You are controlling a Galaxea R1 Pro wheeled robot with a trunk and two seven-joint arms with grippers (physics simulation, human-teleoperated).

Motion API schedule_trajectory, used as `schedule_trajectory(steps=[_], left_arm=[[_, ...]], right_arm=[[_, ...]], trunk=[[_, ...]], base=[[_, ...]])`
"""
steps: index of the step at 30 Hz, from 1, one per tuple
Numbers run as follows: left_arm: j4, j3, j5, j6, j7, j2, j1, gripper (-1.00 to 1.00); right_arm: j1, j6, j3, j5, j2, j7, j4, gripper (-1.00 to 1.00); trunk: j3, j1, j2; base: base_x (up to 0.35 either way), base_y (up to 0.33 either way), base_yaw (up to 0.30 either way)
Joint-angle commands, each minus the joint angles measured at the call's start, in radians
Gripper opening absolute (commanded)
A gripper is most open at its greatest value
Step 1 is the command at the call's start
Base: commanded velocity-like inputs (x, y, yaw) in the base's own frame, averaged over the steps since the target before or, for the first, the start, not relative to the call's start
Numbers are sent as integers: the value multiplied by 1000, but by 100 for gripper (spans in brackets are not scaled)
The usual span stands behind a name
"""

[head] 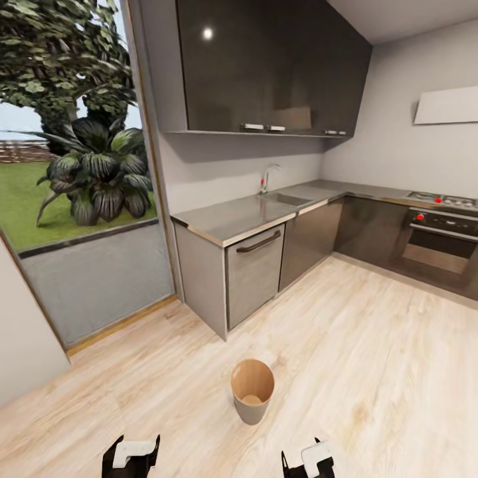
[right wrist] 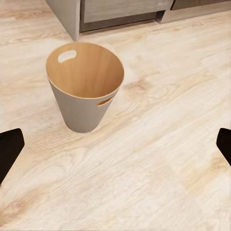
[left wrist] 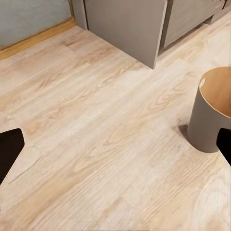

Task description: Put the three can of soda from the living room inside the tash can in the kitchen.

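I am in the kitchen; the cans of soda are out of view. The trash can [head: 252,392] is a grey tapered bin with a wooden inside and handle slots. It stands upright on the light wood floor, just ahead of me and between my arms. The left gripper [head: 131,458] is low at the view's bottom edge, left of the bin, and it is open. In the left wrist view the left gripper [left wrist: 115,149] holds nothing, and the bin [left wrist: 211,110] is off to one side. The right gripper [head: 307,461] is open too. In the right wrist view the right gripper [right wrist: 115,149] is empty, short of the bin [right wrist: 84,91].
Grey steel-fronted cabinets [head: 255,272] with a shiny grey countertop [head: 245,216] stand behind the bin, with a sink tap [head: 267,178] further back. An oven [head: 438,245] is at the right. A tall glass pane [head: 86,199] looks onto garden plants at the left. Open wood floor lies to the right.
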Motion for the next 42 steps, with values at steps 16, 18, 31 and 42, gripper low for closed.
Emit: schedule_trajectory(steps=[16, 18, 31, 42], left_arm=[[0, -3, 0, 1, 5, 0, 0, 100], [0, -3, 0, 1, 5, 0, 0, 100], [-5, 4, 4, -2, 3, 0, 0, 100], [-2, 7, 4, 0, 3, 0, 0, 100]], right_arm=[[-2, 0, 1, 0, -1, 0, 23, 100], [-2, 0, 0, 0, -1, 0, 23, 100], [-2, 0, 0, -3, -1, 0, 25, 100], [-2, 0, -1, -3, -2, 0, 25, 100]], trunk=[[0, 0, 0], [0, 0, 0], [0, 0, 0], [0, 0, 0]], base=[[315, 67, 0], [323, 4, 0], [192, 1, 0], [263, 0, 0]])
